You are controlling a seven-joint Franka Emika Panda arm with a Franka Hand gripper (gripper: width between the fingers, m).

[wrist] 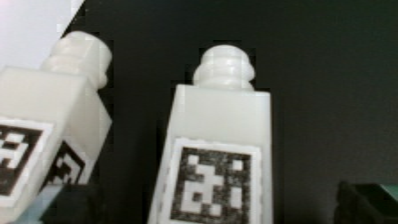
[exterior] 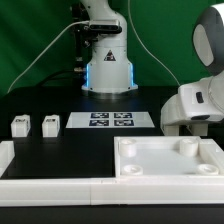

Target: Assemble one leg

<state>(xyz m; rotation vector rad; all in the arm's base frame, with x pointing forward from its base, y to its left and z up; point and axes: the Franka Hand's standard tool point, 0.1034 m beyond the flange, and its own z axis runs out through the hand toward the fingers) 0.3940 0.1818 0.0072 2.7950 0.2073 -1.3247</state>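
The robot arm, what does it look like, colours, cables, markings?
The arm is glossy white, with rounded shells and dark bands at the joints. Its base carries a glowing blue ring. A thin pale cable curves in from the exterior view's left. The nearest link, on the exterior view's right, is bulky and white with dark trim.

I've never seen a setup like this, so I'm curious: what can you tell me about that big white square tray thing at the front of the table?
The white tray-like part looks like smooth moulded plastic: a square slab with a raised rim and round bosses at its four corners. It lies flat, hollow side up, on the black table, at the exterior view's right front. The robot arm stands just behind it; whether they touch cannot be told.
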